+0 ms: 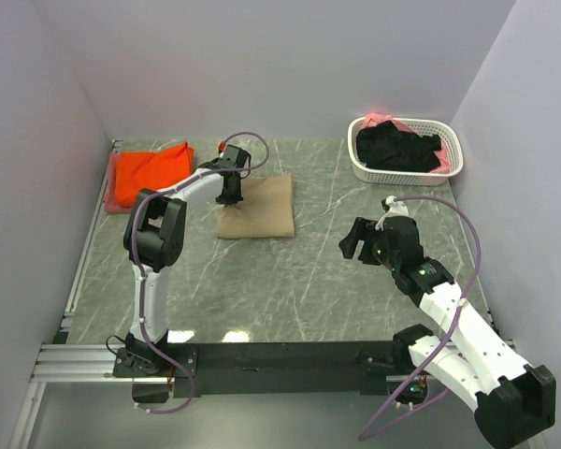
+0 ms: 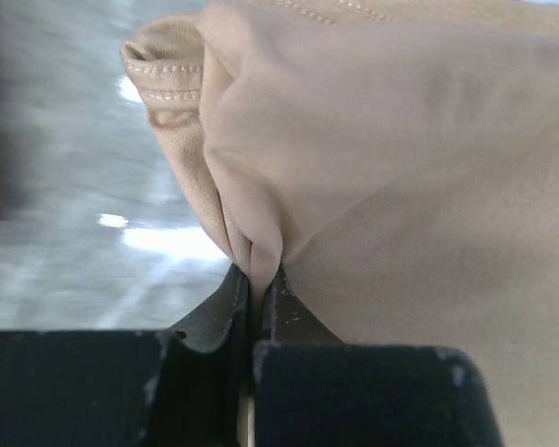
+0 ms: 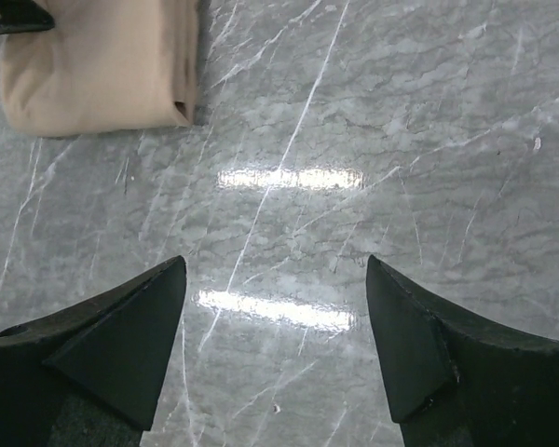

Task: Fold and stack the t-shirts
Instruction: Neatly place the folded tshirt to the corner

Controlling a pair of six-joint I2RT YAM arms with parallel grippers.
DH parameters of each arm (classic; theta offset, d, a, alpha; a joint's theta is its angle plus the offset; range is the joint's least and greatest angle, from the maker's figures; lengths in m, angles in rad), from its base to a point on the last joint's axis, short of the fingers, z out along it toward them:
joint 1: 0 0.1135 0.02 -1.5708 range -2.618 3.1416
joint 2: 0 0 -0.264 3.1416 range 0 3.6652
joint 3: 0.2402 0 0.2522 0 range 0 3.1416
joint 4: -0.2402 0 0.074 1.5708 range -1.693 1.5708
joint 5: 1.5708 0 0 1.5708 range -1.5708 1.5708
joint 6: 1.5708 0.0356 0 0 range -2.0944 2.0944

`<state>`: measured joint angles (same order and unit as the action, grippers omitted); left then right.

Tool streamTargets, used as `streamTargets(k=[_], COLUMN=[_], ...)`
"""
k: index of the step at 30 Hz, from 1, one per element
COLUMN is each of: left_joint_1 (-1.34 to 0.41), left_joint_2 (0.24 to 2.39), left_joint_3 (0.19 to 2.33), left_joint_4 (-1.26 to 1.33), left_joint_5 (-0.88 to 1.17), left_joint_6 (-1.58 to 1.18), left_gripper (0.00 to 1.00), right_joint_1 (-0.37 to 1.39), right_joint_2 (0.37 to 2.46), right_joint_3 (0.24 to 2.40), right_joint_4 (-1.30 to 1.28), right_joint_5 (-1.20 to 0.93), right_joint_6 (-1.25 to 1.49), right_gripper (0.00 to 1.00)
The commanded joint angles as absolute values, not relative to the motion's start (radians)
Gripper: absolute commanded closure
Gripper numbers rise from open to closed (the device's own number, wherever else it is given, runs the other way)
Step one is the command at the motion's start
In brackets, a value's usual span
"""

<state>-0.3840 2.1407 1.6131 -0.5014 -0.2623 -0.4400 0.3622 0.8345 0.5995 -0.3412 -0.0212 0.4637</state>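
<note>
Tan t-shirt (image 1: 257, 208), folded down to a compact rectangle, flat on the grey marbled desk (image 1: 290, 281) just above centre of the top view. Gripped at its left edge by the left claw (image 1: 228, 195). In the left wrist view, claw (image 2: 258, 279) clamped tight on a gathered ridge of the cloth (image 2: 401, 186), stitched hem (image 2: 163, 79) bunched at upper left of that frame. Same shirt (image 3: 102, 65) at upper left of the right wrist view, layers lined up along a tidy folded edge.

Orange t-shirt (image 1: 151, 173) up and left of the tan one, near but apart, lying somewhat rumpled by the left wall. Red-pink strip (image 1: 112, 178) along its left side; impossible to tell whether another garment. Black t-shirts (image 1: 397, 150) heaped in the white basket (image 1: 453, 154) at upper right, pink cloth (image 1: 379, 119) poking over the far rim.

Right claw (image 1: 355, 245) right of centre, spread wide (image 3: 275, 279), holding nothing, hovering over bare desk, well apart from the tan shirt.

Judged as the close of folding for the tan one and the start of stacking, probably toward the orange one at upper left; possibly one last fold instead. Calls next for a low lift or drag leftward, slow enough to keep the layers from falling open, with only one edge gripped. Worth bringing the right claw to the opposite edge for support. Black and pink ones not yet begun.
</note>
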Motion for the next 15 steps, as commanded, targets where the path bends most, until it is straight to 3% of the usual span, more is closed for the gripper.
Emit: streamTargets(k=[1, 8, 15], left_joint_1=[-0.373, -0.353, -0.31], left_joint_2=[2.126, 2.095, 2.068], left_joint_3=[1.66, 1.704, 1.778], left_joint_4=[-0.551, -0.515, -0.496], left_joint_5=[-0.481, -0.676, -0.713], left_joint_6=[-0.307, -0.163, -0.057], left_gripper=[0.99, 0.99, 0.99], right_joint_1=[0.36, 0.36, 0.361], right_joint_2=[0.81, 0.819, 0.824], right_joint_3=[0.584, 0.574, 0.565], right_joint_4=[-0.311, -0.298, -0.287], right_joint_5=[-0.002, -0.012, -0.023], right_joint_6=[0.443, 0.443, 0.446], right_gripper=[0.16, 0.16, 0.16])
